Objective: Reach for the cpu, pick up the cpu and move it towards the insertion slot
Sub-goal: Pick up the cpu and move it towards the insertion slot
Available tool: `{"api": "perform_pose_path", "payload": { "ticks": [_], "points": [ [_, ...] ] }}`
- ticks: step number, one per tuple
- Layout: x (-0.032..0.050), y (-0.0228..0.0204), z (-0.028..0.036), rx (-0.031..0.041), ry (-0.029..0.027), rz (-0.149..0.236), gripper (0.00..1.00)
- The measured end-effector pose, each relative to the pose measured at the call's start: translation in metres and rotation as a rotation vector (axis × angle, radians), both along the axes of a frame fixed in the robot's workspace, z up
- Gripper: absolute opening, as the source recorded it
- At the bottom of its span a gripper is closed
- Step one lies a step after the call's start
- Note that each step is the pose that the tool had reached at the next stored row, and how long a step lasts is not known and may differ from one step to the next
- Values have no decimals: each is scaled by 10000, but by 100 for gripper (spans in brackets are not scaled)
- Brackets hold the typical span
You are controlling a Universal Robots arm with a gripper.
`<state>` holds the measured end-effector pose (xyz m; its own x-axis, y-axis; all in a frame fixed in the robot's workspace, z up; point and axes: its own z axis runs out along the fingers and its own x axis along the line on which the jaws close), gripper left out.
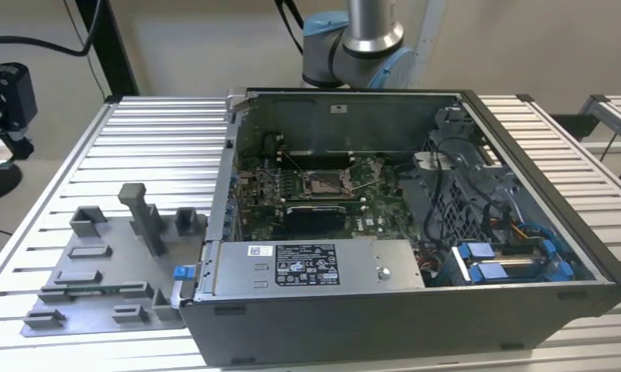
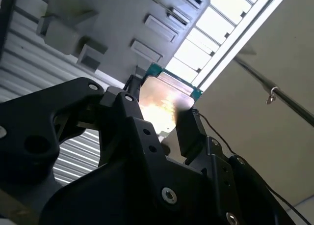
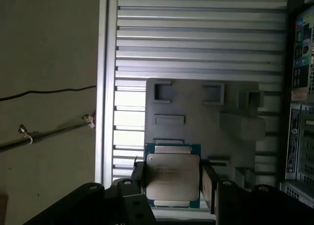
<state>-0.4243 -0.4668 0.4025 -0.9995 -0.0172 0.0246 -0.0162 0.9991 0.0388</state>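
In both wrist views my gripper (image 3: 172, 184) is shut on the cpu (image 3: 172, 178), a thin square chip with a silvery top and a green rim. One black finger (image 3: 139, 178) presses each of two opposite edges. In the second wrist view the cpu (image 2: 162, 104) gleams between the fingers of the gripper (image 2: 157, 114), held in the air above the grey fixture plate (image 3: 196, 107). The insertion slot (image 1: 324, 184), a silver-framed square socket with wire levers, lies on the green motherboard inside the open computer case (image 1: 414, 302) in the exterior view.
The grey fixture plate (image 1: 103, 271) with raised blocks lies on the slatted table (image 1: 155, 139) at the exterior view's left of the case. A black plate (image 1: 315, 211) sits just below the socket. Cables and blue drive brackets (image 1: 507, 260) fill the case's right side. The arm's base joint (image 1: 352, 43) stands behind the case.
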Motion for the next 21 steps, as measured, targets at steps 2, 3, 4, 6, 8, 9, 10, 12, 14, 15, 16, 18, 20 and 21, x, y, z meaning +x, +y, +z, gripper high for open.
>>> {"api": "perform_pose_path", "payload": {
  "ticks": [2, 3, 4, 6, 8, 9, 10, 12, 14, 15, 16, 18, 20, 21],
  "points": [
    [0, 0, 62, 1, -1, 0, 0],
    [0, 0, 91, -1, 1, -1, 0],
    [0, 0, 104, -1, 1, 0, 0],
    [0, 0, 102, 1, -2, -1, 0],
    [0, 0, 103, 0, -2, -1, 0],
    [0, 0, 103, 0, 0, -2, 0],
    [0, 0, 103, 0, 0, -1, 0],
    [0, 0, 104, 0, 0, -2, 0],
    [0, 0, 103, 0, 0, -2, 0],
    [0, 0, 103, 0, 0, -3, 0],
    [4, 0, 104, 0, 0, -3, 0],
    [14, 0, 104, -1, 3, -1, 0],
    [28, 0, 103, 0, 6, -2, 0],
    [42, 0, 103, 0, 8, -1, 0]
  ]
}}
